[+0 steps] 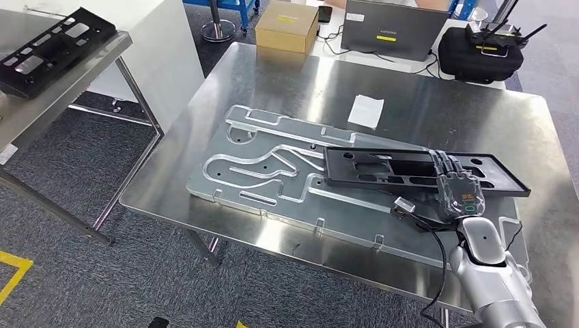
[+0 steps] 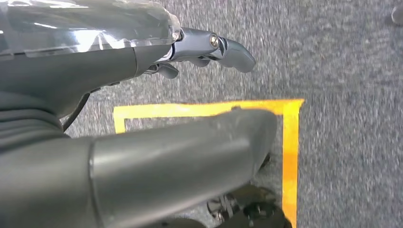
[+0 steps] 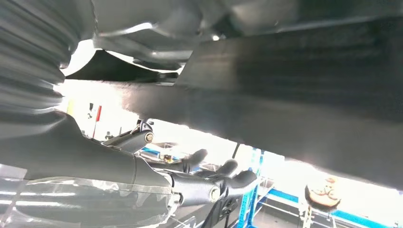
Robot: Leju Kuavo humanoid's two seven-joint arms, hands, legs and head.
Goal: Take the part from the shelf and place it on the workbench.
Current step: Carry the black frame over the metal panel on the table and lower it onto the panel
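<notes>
The black part (image 1: 423,171), a flat plate with cut-out slots, lies over the right end of a large machined aluminium plate (image 1: 273,171) on the steel workbench (image 1: 410,102). Its near right portion is covered by the right hand (image 1: 456,186), whose fingers lie across the top of it. From the head view the underside of that hand is hidden. The right wrist view fills this in partly: the part's dark edge (image 3: 285,118) runs across the picture with the fingers (image 3: 228,178) curled loosely below it, so the hand is not gripping the plate. Glare washes out much of that picture's background.

The left hand (image 2: 209,47) hangs over grey carpet and a yellow taped corner (image 2: 290,142), its fingers loosely apart and holding nothing; its thumb blocks much of the frame.

A white slip of paper (image 1: 366,111) lies on the workbench beyond the part. At the far left, a second black part (image 1: 51,48) rests on the shelf (image 1: 89,75), cut off by the frame edge. Farther off sit a cardboard box (image 1: 287,26), a laptop (image 1: 392,29) and a black case (image 1: 481,53).
</notes>
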